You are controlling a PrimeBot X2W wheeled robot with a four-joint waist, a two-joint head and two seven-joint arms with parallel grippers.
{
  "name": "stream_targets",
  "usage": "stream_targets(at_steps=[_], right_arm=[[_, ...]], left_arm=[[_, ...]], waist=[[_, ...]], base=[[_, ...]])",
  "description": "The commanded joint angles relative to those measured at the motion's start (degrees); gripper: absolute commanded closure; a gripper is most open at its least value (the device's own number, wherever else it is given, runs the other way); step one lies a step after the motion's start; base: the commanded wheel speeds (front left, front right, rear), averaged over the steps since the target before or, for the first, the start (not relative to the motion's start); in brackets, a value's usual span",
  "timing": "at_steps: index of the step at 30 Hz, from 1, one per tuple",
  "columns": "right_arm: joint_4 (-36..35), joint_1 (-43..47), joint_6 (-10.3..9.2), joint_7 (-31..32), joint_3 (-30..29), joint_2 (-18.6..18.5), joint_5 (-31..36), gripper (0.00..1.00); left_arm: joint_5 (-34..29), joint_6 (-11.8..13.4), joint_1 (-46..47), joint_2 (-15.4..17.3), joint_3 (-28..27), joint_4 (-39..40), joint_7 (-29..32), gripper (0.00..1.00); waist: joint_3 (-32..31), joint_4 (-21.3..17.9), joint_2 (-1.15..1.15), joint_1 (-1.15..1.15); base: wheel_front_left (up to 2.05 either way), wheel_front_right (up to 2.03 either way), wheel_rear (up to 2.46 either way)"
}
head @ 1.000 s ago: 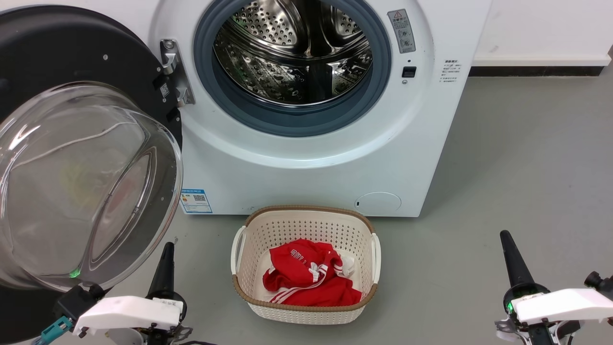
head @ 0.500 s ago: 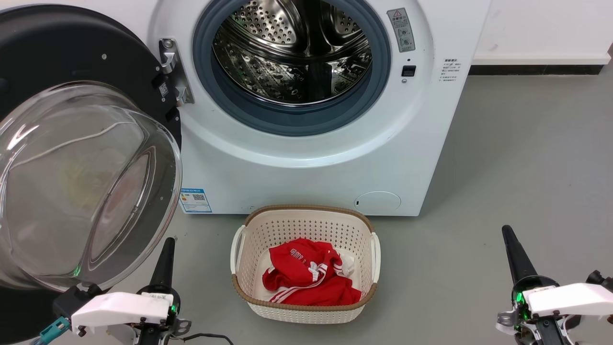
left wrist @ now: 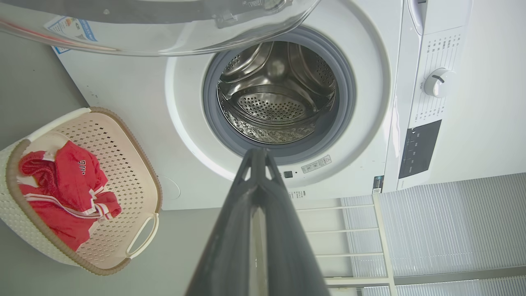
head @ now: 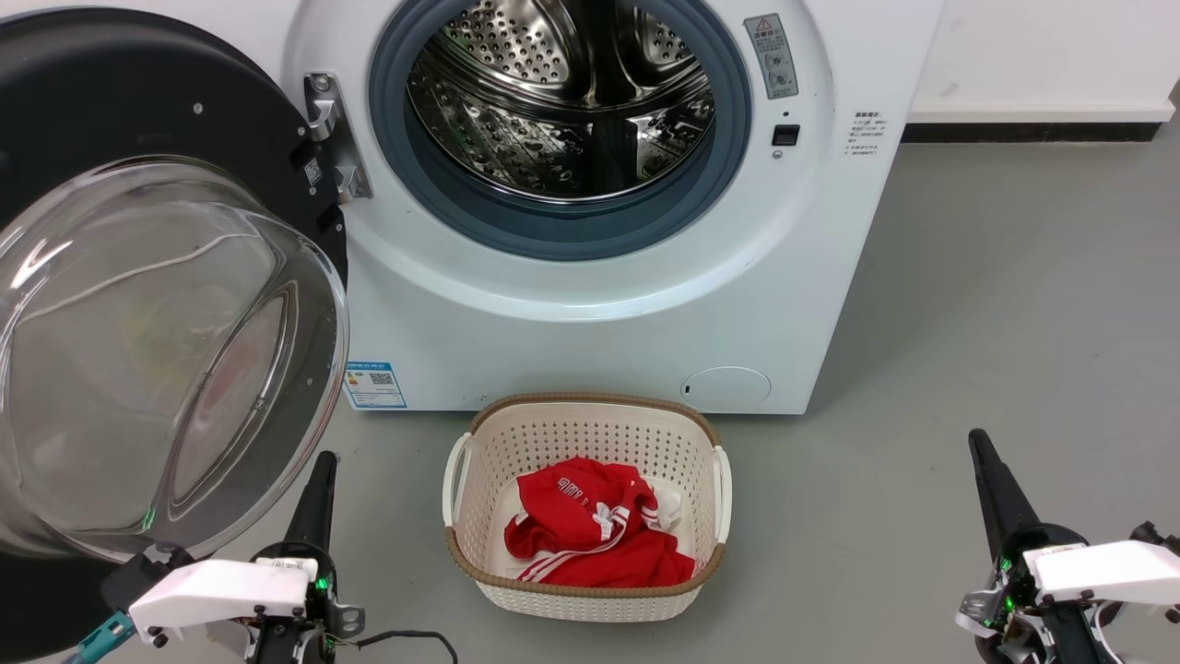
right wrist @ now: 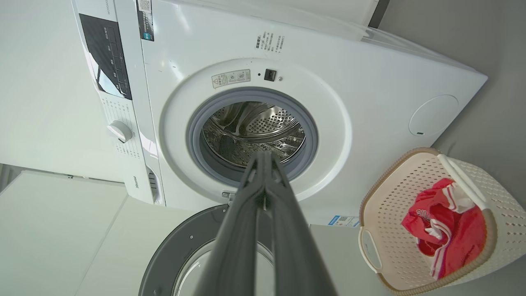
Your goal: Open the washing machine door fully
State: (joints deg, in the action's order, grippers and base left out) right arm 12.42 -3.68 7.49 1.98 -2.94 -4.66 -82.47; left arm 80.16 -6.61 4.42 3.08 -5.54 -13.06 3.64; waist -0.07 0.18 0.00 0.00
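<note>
The washing machine door (head: 120,111), glossy black with a bulging clear glass bowl (head: 157,360), stands swung wide to the left of the white machine, hanging on its metal hinge (head: 334,138). The steel drum (head: 562,92) lies open inside its blue-grey ring. My left gripper (head: 323,464) is shut and empty, low at the bottom left, just right of the glass bowl's lower rim and not touching it. My right gripper (head: 979,444) is shut and empty at the bottom right, above bare floor. The door's rim (right wrist: 181,242) also shows in the right wrist view.
A cream perforated basket (head: 710,443) holding a red garment (head: 590,535) stands on the grey floor right in front of the machine, between my two arms. A white wall with a dark skirting (head: 1032,134) runs behind at the right.
Both grippers have turned slightly, almost in place. The door and the basket stay as they were.
</note>
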Motion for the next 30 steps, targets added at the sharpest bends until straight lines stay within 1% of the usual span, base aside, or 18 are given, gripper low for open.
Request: stream_targets(at_steps=[1,16,28,30], right_arm=[[0.0,-1.4,0.01,0.1,-0.2,-0.1,-1.2,1.0],[1.0,-2.2,0.0,1.8,-1.0,0.1,-7.7,1.0],[1.6,-2.7,0.0,3.0,-1.5,0.3,-12.0,1.0],[1.6,-2.7,0.0,3.0,-1.5,0.3,-11.7,1.0]], left_arm=[[1.1,-0.3,1.1,0.0,-0.1,0.0,0.3,1.0],[7.9,-0.8,1.8,-0.2,-0.8,-0.7,2.0,1.0],[12.5,-1.0,2.1,-0.3,-1.2,-1.1,3.1,1.0],[12.3,-1.0,2.1,-0.3,-1.1,-1.1,3.1,1.0]], waist=[[0.0,0.0,0.0,0.0],[0.1,-0.1,0.0,0.0],[0.2,-0.2,0.0,0.0],[0.2,-0.2,0.0,0.0]], base=[[0.0,0.0,0.0],[0.0,0.0,0.0],[0.0,0.0,0.0],[0.0,0.0,0.0]])
